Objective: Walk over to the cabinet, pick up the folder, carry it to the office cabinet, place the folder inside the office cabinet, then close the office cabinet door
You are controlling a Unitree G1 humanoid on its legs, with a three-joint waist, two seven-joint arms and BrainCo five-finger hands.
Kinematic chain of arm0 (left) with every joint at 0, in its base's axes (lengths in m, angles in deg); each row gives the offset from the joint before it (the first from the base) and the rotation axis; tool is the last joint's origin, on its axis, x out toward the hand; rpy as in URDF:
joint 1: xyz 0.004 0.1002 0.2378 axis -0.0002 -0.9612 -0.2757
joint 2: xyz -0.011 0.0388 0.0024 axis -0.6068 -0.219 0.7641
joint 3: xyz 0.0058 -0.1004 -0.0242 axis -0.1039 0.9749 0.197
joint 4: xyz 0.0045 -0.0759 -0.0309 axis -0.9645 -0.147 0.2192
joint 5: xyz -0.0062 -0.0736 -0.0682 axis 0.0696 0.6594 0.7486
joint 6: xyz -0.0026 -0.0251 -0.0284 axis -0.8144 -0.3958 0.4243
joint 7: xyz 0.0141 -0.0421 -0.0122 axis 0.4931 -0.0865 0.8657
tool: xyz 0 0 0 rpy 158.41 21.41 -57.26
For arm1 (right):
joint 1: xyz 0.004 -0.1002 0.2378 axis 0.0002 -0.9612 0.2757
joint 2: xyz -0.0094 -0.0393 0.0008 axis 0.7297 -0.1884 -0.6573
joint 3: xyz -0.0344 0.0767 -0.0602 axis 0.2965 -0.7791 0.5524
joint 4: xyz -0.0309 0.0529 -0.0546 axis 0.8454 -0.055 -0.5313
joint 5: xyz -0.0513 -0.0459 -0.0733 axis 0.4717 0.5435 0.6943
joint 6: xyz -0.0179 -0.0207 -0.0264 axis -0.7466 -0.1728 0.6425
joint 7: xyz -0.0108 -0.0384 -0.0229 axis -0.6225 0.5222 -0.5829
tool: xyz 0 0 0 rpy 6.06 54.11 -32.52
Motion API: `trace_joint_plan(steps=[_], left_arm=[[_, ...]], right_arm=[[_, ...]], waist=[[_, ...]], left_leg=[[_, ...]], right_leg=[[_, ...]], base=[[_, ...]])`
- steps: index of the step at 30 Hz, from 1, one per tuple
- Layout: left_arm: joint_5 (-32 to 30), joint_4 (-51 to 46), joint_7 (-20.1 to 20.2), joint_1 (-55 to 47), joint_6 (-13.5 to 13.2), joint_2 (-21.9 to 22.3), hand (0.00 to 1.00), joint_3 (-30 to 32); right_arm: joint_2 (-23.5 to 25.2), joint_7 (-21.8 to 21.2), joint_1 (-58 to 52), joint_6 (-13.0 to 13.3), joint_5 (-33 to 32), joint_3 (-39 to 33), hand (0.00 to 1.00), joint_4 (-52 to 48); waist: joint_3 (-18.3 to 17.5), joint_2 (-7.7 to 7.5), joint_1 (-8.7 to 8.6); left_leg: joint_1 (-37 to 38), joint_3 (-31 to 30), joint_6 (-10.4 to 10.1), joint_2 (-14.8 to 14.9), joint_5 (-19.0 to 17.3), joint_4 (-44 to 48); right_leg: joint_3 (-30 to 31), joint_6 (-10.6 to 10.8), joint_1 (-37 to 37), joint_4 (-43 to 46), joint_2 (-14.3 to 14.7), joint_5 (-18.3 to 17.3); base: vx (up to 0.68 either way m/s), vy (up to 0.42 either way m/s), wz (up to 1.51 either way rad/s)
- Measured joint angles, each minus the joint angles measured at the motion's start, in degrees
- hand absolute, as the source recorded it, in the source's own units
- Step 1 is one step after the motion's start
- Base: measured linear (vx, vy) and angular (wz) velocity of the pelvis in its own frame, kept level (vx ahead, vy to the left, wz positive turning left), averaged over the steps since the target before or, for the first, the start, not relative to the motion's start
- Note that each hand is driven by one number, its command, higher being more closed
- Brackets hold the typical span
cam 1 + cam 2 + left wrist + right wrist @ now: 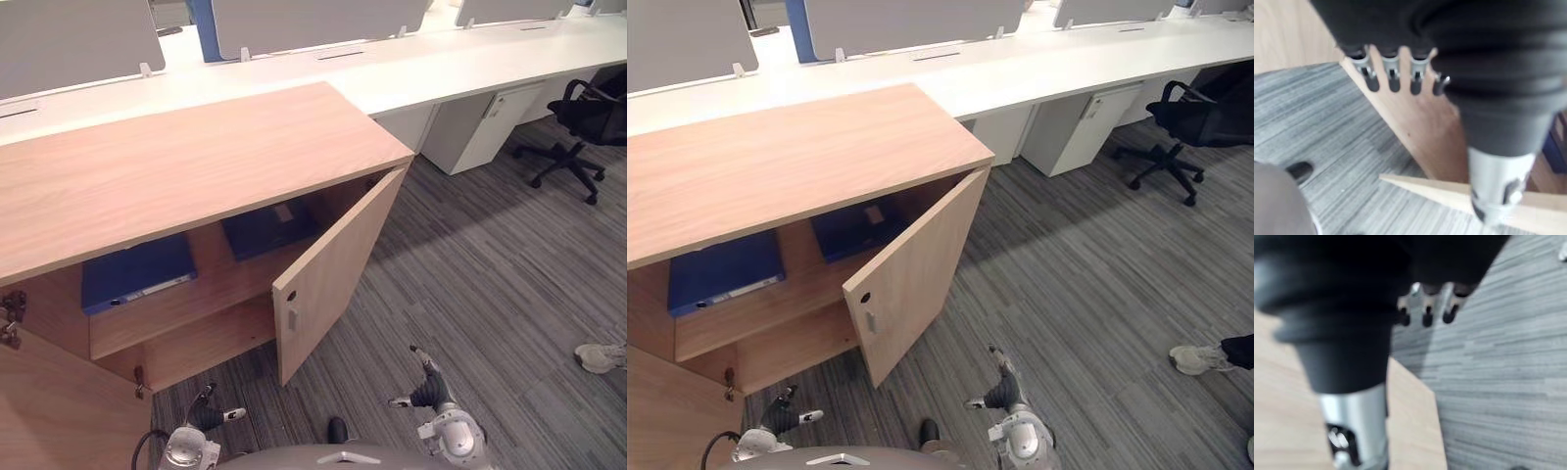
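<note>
Blue folder (137, 271) lies inside the cabinet (196, 157) (its door (333, 264) stands open).

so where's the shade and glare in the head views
Left eye view: the right-hand folder lies in deeper shade than the left-hand folder; right eye view: the white desk glares, and a shadow band crosses the carpet beside the open door.

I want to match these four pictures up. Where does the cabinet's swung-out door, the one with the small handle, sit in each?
Left eye view: the open door is at centre, swung out over the floor.
Right eye view: it is centre-left.
Left wrist view: the wooden panel past the left hand is probably it.
Right wrist view: the wood beside the right hand is likely the same door.
Shared landmark: the grey striped carpet.
</note>
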Motion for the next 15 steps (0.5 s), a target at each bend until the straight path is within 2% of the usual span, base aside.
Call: trace_joint_plan(steps=[7, 15], left_arm=[[0.11, -2.49, -0.31, -0.94, 0.13, 0.21, 0.0, 1.96], [1.72, -6.82, -1.97, -2.28, 0.15, 0.47, 0.0, 2.67]], right_arm=[[4.4, -0.11, 1.71, -0.2, -3.22, 0.45, 0.0, 8.53], [6.59, -0.06, 5.34, -1.23, -6.91, 1.56, 0.0, 15.38]], waist=[[-0.3, -0.53, 1.93], [-0.19, -1.62, 3.93]], left_leg=[[0.89, -3.76, 0.35, -0.84, 0.9, -0.61], [0.68, -11.49, 0.98, -3.39, 5.09, -5.4]], right_leg=[[-3.74, 0.43, 2.22, 0.78, -1.08, -0.98], [-11.66, 1.6, 3.92, 1.88, -3.49, -2.79]], base=[[-0.03, 0.0, 0.31], [-0.05, 0.008, 0.53]])
